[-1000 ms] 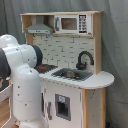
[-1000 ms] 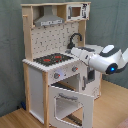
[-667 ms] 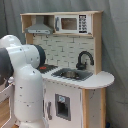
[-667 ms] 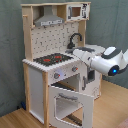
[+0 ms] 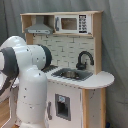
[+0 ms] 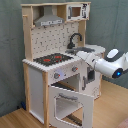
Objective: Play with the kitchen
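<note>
Grey curtain hangs behind everything in both exterior views, and in the second exterior view a wooden floor point(image 6: 15, 117) runs under the scene. On it stands the kitchen point(image 6: 55, 60), a toy unit of light wood and white panels, filling the middle of both exterior views.

Along its top, the second exterior view shows a grey hood point(image 6: 50, 20) on the left and a small microwave point(image 6: 76, 11) on the right, over a white tile-patterned back point(image 6: 50, 40). Lower down sit a stove point(image 6: 52, 59) with 2 red rings, a black faucet point(image 6: 75, 40) and the sink point(image 6: 85, 50) further right. The oven door point(image 6: 70, 102) hangs open, swung out toward the near side, with knobs point(image 6: 65, 73) on the white panel above it.

In the first exterior view the same unit appears from the other side: hood point(image 5: 39, 27) on the left, microwave point(image 5: 72, 23) on the right, the faucet point(image 5: 84, 60) arching over the sink point(image 5: 72, 75), and a rounded counter point(image 5: 102, 80) at the right end.

The white arm point(image 5: 25, 85) fills the near left of the first exterior view. In the second exterior view it point(image 6: 107, 64) reaches in from the right at counter height, beside the sink. Whether its fingers are spread or pressed together I cannot tell.
</note>
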Controlling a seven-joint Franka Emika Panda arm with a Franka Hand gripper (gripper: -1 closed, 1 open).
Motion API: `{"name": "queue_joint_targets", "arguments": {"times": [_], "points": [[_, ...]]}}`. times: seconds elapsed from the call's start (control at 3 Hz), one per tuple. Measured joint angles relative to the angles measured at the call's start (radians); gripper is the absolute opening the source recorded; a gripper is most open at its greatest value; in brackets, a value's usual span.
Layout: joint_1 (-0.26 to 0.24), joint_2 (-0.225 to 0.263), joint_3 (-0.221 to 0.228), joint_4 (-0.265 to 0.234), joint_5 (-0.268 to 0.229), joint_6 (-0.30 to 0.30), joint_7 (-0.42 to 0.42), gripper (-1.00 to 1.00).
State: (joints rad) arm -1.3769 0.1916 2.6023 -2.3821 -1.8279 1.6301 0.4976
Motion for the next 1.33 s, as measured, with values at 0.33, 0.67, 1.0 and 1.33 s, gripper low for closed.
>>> {"name": "queue_joint_targets", "arguments": {"times": [0.33, 0.67, 1.0, 1.33], "points": [[-0.006, 0.031, -0.003, -0.059, -0.030, -0.001, 0.076, 1.00], [-0.020, 0.027, -0.004, -0.106, -0.038, 0.002, 0.187, 1.00], [-0.033, 0.026, -0.009, -0.139, -0.051, 0.007, 0.301, 1.00], [-0.045, 0.026, -0.011, -0.162, -0.062, 0.013, 0.404, 1.00]]}}
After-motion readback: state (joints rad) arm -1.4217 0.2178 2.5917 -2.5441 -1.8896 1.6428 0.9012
